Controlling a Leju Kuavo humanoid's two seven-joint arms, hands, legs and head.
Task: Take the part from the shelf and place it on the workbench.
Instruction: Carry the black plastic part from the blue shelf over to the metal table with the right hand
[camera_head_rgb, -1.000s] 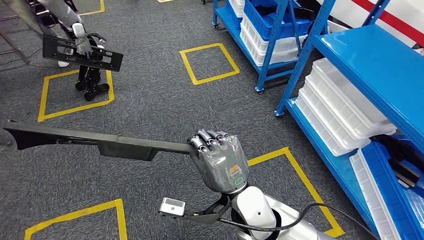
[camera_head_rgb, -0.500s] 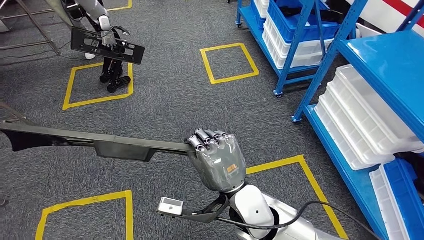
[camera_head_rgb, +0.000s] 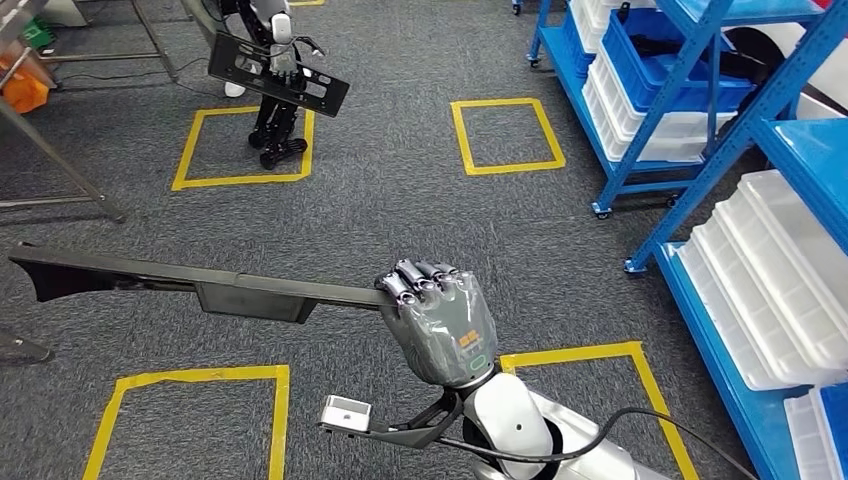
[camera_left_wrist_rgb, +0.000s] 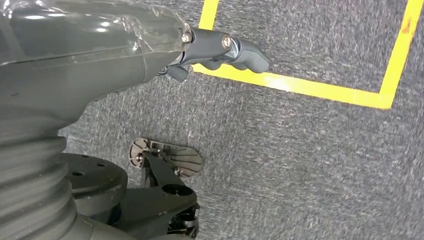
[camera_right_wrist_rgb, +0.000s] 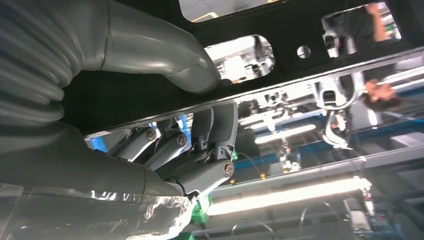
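Observation:
A long, flat black part (camera_head_rgb: 200, 285) stretches level out to the left over the grey carpet in the head view. My right hand (camera_head_rgb: 440, 320) grips its right end, fingers curled over the top edge. In the right wrist view the same black part (camera_right_wrist_rgb: 300, 25), with its cut-out holes, lies across my right hand (camera_right_wrist_rgb: 190, 150), thumb on one side and fingers (camera_right_wrist_rgb: 165, 145) wrapped on the other. My left hand (camera_left_wrist_rgb: 150, 55) hangs over the carpet with its fingers (camera_left_wrist_rgb: 235, 47) loosely bent and nothing in them.
Blue shelving (camera_head_rgb: 700, 110) with white trays (camera_head_rgb: 770, 270) and blue bins lines the right side. Another robot (camera_head_rgb: 275, 70) holding a black panel stands at the far left in a yellow floor square. Metal frame legs (camera_head_rgb: 60, 170) are at the left edge. Yellow tape squares (camera_head_rgb: 505, 135) mark the carpet.
The whole scene has slid right in the picture, so the camera has turned left. My right hand and the black part keep the same pose in view.

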